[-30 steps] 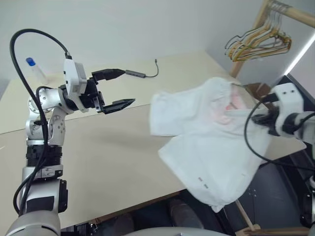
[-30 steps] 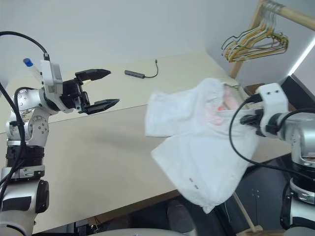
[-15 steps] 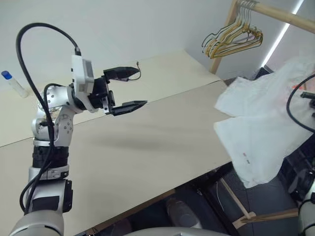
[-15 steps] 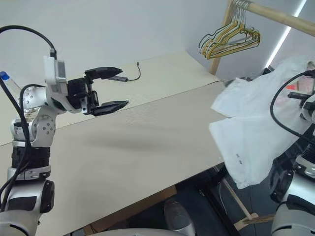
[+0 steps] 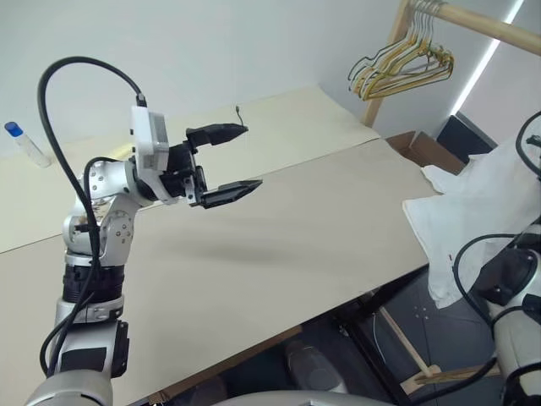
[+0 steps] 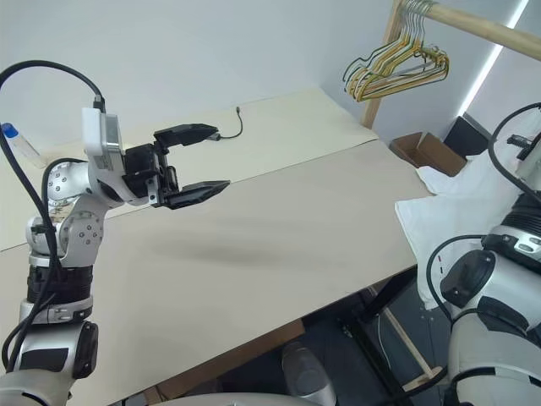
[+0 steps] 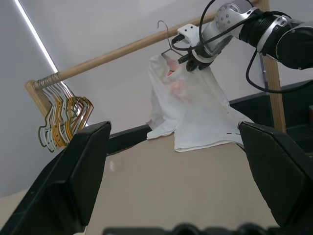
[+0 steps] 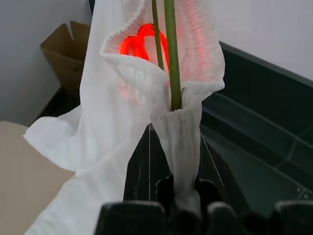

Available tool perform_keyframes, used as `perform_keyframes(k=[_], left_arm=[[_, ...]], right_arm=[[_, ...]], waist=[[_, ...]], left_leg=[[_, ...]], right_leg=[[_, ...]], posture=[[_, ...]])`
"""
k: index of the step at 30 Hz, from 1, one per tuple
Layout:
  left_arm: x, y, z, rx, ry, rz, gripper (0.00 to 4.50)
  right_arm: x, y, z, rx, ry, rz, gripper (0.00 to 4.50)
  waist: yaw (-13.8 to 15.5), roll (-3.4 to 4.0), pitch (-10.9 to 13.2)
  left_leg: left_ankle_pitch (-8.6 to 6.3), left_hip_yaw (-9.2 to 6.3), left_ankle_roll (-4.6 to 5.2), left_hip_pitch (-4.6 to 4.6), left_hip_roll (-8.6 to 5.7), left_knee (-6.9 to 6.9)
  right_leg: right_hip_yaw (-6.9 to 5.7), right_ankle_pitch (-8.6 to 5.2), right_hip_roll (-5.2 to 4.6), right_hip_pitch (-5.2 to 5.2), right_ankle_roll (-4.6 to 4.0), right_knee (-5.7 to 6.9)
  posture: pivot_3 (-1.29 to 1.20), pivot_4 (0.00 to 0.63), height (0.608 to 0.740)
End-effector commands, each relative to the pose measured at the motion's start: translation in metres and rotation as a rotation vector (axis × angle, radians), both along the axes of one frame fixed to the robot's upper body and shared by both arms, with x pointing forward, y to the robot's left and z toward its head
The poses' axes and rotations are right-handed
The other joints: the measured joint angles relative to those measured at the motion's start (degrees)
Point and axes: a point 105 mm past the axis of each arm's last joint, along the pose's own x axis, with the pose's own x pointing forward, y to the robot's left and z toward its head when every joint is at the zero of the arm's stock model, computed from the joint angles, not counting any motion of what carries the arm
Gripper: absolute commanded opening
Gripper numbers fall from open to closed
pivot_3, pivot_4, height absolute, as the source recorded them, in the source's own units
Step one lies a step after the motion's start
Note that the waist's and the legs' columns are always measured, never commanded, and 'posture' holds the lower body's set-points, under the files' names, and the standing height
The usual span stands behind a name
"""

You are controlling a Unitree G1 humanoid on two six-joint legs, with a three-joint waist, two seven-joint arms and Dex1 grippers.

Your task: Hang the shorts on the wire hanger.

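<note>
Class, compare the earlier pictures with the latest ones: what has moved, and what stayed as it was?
The right gripper, shut on the shorts and wire hanger, carried them off the table toward the rail at the robot's right. The left gripper stayed open above the table.

The shorts (image 8: 122,98) are soft white cloth, the wire hanger (image 8: 172,58) thin smooth metal, the table (image 5: 296,245) matt.

**Shorts off the table's right end, below the rail**

The shorts (image 5: 473,216) hang past the table's (image 5: 279,245) right end. A bunch of hangers (image 5: 404,66) hangs on the rail (image 5: 473,19) behind. A cable (image 5: 239,110) lies on the table's far side, a bottle (image 5: 24,144) far left.
</note>
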Motion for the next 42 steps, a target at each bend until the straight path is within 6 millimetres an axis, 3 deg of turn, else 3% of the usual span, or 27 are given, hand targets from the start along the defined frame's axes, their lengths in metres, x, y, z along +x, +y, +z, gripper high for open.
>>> perform_keyframes(k=[1, 11, 25, 28, 33, 39, 42], left_arm=[[-0.005, -0.003, 0.004, 0.022, -0.052, 0.006, 4.50], [-0.013, -0.001, 0.006, -0.007, -0.059, -0.011, 4.50], [-0.012, -0.002, 0.003, -0.008, -0.053, -0.002, 4.50], [-0.011, -0.001, 0.003, -0.007, -0.052, 0.002, 4.50], [-0.010, -0.001, 0.004, -0.021, -0.054, -0.004, 4.50], [-0.011, 0.002, 0.005, -0.047, -0.048, -0.007, 4.50], [-0.010, 0.008, 0.001, -0.030, -0.037, 0.019, 4.50]], right_arm=[[0.000, -0.007, 0.022, 0.032, -0.102, -0.054, 0.02], [0.001, -0.002, -0.004, 0.093, -0.003, -0.130, 0.02], [0.002, 0.004, 0.010, -0.102, -0.004, -0.158, 4.48], [0.003, 0.009, 0.011, -0.129, -0.013, -0.155, 4.48], [-0.007, 0.019, 0.034, -0.377, -0.021, -0.266, 4.48], [-0.005, 0.066, 0.082, -0.828, -0.142, -0.258, 4.48], [0.005, 0.086, 0.088, -0.924, -0.172, -0.172, 4.48]], waist=[[0.02, 0.02, 0.00], [0.94, 0.02, 0.01], [2.13, 0.03, 0.00], [2.00, 0.03, 0.00], [1.94, 0.03, 0.00], [1.91, 0.03, 0.00], [1.68, 0.03, 0.00]], left_leg=[[0.00, 0.01, 0.00, 0.00, -0.01, -0.01], [0.00, 0.06, 0.00, 0.05, 0.00, -0.07], [0.00, 0.24, 0.00, 0.29, 0.00, -0.31], [0.00, 0.29, 0.00, 0.35, 0.00, -0.31], [0.00, 0.38, 0.00, 0.46, 0.00, -0.39], [0.00, 0.46, 0.00, 0.51, 0.01, -0.42], [0.00, 0.52, 0.00, 0.64, 0.02, -0.44]], right_leg=[[0.01, 0.00, 0.00, 0.00, 0.00, -0.01], [0.08, 0.00, 0.01, 0.02, 0.01, -0.07], [0.32, -0.01, 0.05, 0.08, 0.02, -0.16], [0.41, -0.01, 0.06, 0.10, 0.02, -0.15], [0.54, -0.01, 0.07, 0.10, 0.03, -0.11], [0.64, -0.03, 0.08, 0.07, 0.05, -0.10], [0.70, -0.17, 0.11, 0.11, 0.29, -0.07]], posture=[[-0.21, 0.000, 0.740], [-0.18, 0.000, 0.740], [-0.18, 0.000, 0.740], [-0.18, 0.000, 0.740], [-0.18, 0.000, 0.740], [-0.17, 0.000, 0.740], [-0.17, 0.000, 0.740]])
